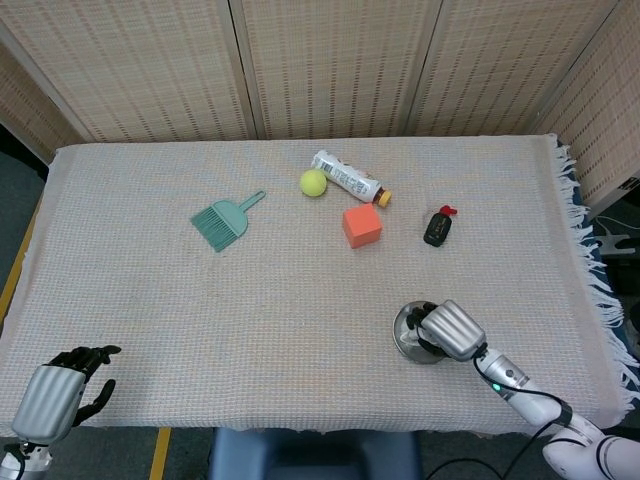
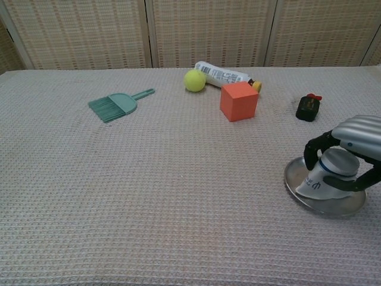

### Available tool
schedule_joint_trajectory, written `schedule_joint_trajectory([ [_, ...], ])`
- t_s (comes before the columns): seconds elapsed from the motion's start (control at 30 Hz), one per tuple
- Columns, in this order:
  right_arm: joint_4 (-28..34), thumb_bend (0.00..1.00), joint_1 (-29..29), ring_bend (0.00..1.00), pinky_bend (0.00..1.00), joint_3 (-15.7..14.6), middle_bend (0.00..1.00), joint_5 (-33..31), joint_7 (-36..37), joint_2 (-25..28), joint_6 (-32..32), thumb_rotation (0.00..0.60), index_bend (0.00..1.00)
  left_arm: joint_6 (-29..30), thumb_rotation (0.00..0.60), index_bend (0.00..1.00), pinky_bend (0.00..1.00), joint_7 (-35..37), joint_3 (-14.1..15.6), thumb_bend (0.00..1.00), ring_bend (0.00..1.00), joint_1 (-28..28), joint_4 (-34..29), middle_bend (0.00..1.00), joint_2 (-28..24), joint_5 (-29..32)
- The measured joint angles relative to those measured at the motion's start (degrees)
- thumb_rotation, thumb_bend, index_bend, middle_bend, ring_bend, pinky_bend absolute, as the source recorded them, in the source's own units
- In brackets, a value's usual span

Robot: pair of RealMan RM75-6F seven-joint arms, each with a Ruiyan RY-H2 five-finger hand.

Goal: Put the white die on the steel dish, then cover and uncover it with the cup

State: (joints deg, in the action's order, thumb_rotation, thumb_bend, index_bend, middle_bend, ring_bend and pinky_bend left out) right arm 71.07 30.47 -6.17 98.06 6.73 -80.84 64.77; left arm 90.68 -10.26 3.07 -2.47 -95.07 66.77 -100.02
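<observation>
The steel dish (image 2: 300,189) (image 1: 408,332) lies on the cloth near the table's front right. An upside-down white cup (image 2: 329,176) stands on it, tilted a little, and my right hand (image 2: 357,142) (image 1: 455,330) grips it from the right with fingers curled round its sides. The white die is hidden from both views. My left hand (image 1: 55,395) rests off the front left corner of the table, fingers curled in, holding nothing.
At the back lie a teal dustpan brush (image 1: 225,219), a yellow tennis ball (image 1: 313,182), a white bottle (image 1: 347,177), an orange cube (image 1: 362,226) and a small black object with a red tip (image 1: 438,226). The table's right edge has a fringe (image 1: 600,290).
</observation>
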Motion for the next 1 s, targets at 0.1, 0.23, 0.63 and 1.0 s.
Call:
schedule_joint_trajectory([
  [0.1,1.2,0.33,0.3,0.46,0.78,-0.2,0.52,-0.1,3.2,0.8,-0.8,0.6,0.54,-0.1,0.6,0.31,0.53,0.0,0.0,0.36,0.39,0.0,0.0,0.44,0.0,0.1],
  [0.23,-0.7,0.33,0.0,0.46,0.78,0.4,0.52,-0.1,-0.8,0.1,0.3,0.6,0.54,-0.2,0.6,0.31,0.53,0.0,0.0,0.36,0.39,-0.1,0.0,0.44,0.0,0.1],
  [0.63,-6.7,0.33,-0.9,0.46,0.78,1.6,0.52,-0.9,-7.5,-2.5,1.9,0.6,0.54,-0.4,0.6,0.31,0.53,-0.1,0.0,0.36,0.39,-0.1,-0.1,0.44,0.0,0.3],
  [1.0,0.2,0.33,0.7,0.46,0.78,0.1,0.52,-0.9,5.5,1.4,-1.5,0.6,0.54,-0.4,0.6,0.31,0.53,-0.2,0.0,0.36,0.39,-0.1,-0.1,0.44,0.0,0.2],
])
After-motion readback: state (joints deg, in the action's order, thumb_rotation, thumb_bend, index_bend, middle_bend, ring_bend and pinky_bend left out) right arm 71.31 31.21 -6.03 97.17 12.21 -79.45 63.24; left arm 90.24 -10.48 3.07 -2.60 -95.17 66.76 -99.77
